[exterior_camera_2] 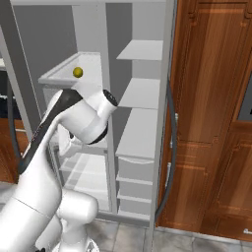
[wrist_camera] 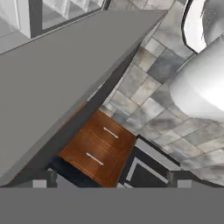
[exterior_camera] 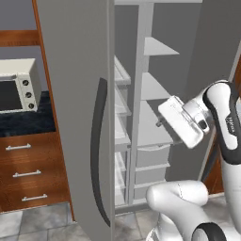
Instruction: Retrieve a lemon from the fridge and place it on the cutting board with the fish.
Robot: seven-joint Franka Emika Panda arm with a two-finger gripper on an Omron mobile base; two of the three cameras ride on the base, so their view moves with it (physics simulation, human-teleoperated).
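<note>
Fridge [exterior_camera: 75, 108] with its doors swung open, white shelves and drawers exposed; the arm stands before the opening with the gripper [wrist_camera: 112, 177] held off the shelves, jaws spread wide and empty, its two dark fingertips [wrist_camera: 46, 177] at the bottom of the hand view looking down past the grey door edge at the tiled floor [wrist_camera: 148, 87] and a wooden drawer front [wrist_camera: 98, 151]. The lemon [exterior_camera_2: 77, 72] lies in the right base view on an upper white shelf [exterior_camera_2: 59, 76] in the left half of the fridge, near the shelf's front edge, well apart from the gripper and above the arm's bent joint. It appears as a small, rounded, yellow-green fruit, smooth in outline, far smaller than the shelf that carries it. Judged from its form, it should be light, firm and slightly yielding, not fragile, but apt to roll on the flat shelf if nudged, and somewhat slippery against smooth pads. A hold across its widest middle, with the fingers on opposite sides, seems the surest; a grip near either end would likely squeeze it out. A white toaster oven [exterior_camera: 19, 84] sits on the dark counter [exterior_camera: 26, 120] to the left of the fridge, above wooden drawers [exterior_camera: 28, 172].
</note>
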